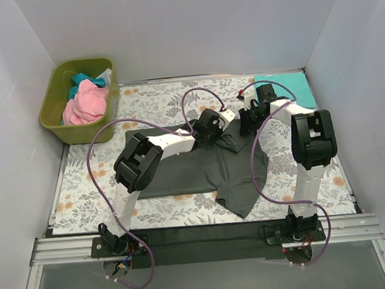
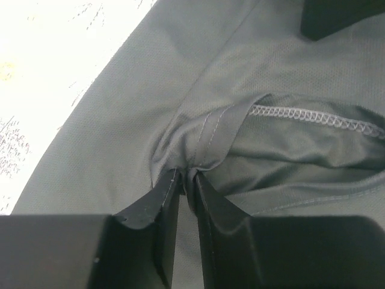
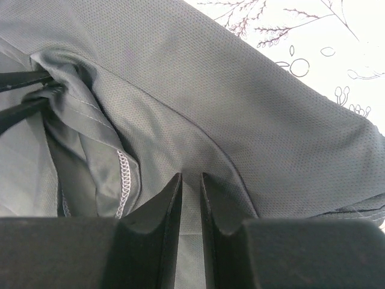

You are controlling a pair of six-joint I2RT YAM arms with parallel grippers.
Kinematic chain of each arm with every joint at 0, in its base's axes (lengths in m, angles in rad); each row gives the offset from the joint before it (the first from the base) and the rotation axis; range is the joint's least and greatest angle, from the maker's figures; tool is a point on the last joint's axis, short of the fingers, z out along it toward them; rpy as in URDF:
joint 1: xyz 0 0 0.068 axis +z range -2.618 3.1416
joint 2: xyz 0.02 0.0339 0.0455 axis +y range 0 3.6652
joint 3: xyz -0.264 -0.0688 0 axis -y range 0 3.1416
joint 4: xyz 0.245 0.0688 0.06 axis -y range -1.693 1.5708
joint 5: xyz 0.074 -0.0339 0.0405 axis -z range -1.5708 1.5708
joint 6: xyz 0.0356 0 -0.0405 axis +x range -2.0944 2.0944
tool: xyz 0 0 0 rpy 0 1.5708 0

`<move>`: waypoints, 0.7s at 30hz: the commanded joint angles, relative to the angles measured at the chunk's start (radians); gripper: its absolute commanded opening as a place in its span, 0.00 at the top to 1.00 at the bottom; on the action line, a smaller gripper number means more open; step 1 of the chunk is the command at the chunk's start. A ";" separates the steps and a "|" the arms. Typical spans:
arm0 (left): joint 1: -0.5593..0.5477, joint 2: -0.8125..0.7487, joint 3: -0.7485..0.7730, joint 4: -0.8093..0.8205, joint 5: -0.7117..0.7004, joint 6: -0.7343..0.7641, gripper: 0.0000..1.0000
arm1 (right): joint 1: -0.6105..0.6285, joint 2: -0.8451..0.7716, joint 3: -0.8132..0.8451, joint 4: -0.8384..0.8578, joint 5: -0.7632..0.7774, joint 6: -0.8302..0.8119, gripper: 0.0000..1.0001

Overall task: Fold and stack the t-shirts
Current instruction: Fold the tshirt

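White walls close in a table under a floral table cloth (image 1: 156, 97). One dark grey t-shirt (image 1: 201, 170) lies spread mid-table, and one folded teal t-shirt (image 1: 294, 88) sits in the far right corner. One olive bin (image 1: 55, 124) at far left holds a pink t-shirt (image 1: 87, 105) and a teal one, mostly buried. Of two grippers, the left gripper (image 2: 185, 176) pinches the grey shirt's seamed edge and the right gripper (image 3: 191, 179) stands slightly open over its cloth nearby. From above, the wrists hide the fingertips.

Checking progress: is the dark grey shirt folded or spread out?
Spread out: the grey shirt lies open and mostly flat across the floral cloth, rumpled near the top edge.
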 commanded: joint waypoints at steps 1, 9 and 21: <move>0.014 -0.102 -0.035 0.001 -0.016 0.000 0.82 | -0.004 -0.002 -0.006 0.006 0.014 -0.017 0.78; 0.024 -0.262 -0.199 0.024 0.053 -0.011 0.77 | -0.004 -0.006 -0.009 -0.004 0.010 -0.045 0.79; 0.180 -0.343 -0.250 -0.051 0.262 -0.161 0.62 | 0.032 -0.083 -0.015 -0.093 -0.159 -0.120 0.74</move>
